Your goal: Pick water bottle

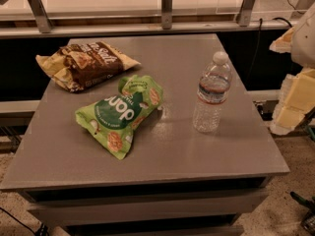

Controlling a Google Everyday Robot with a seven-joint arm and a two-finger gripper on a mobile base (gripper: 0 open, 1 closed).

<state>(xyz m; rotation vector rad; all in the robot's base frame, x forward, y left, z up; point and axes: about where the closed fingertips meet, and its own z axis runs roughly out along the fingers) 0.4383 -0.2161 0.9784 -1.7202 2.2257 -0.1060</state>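
The water bottle (211, 92) is a small clear ribbed bottle with a white cap and a white, red and blue label band. It stands upright on the right side of the grey table (162, 151). My gripper (294, 101) shows as white and pale yellow parts at the right edge of the view. It is beyond the table's right edge, to the right of the bottle and apart from it. It holds nothing that I can see.
A green snack bag (120, 114) lies in the middle of the table, left of the bottle. A brown and yellow chip bag (83, 64) lies at the back left. A metal railing with posts (167, 6) runs behind the table.
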